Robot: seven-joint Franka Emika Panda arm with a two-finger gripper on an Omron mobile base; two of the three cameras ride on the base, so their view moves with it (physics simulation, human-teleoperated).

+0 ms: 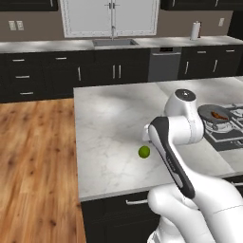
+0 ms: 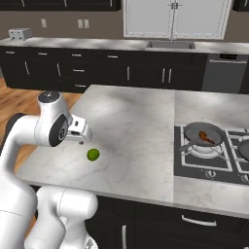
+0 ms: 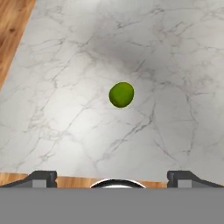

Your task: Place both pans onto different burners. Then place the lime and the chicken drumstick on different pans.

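I'm on the lime step: my pincer (image 3: pixel 112 177) hangs spread wide and empty above the tabletop (image 2: pixel 136 126), with the lime (image 3: pixel 121 94) lying ahead of it, apart from the tips. Far to its right, a pan (image 2: pixel 204 133) on a burner already holds the drumstick (image 2: pixel 206 138). Next I'd lower and straddle the lime.

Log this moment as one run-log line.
gripper: open, above counter, holding nothing | lime: on marble counter, ungrasped | chicken drumstick: in grey pan on burner | next: probably descend on lime
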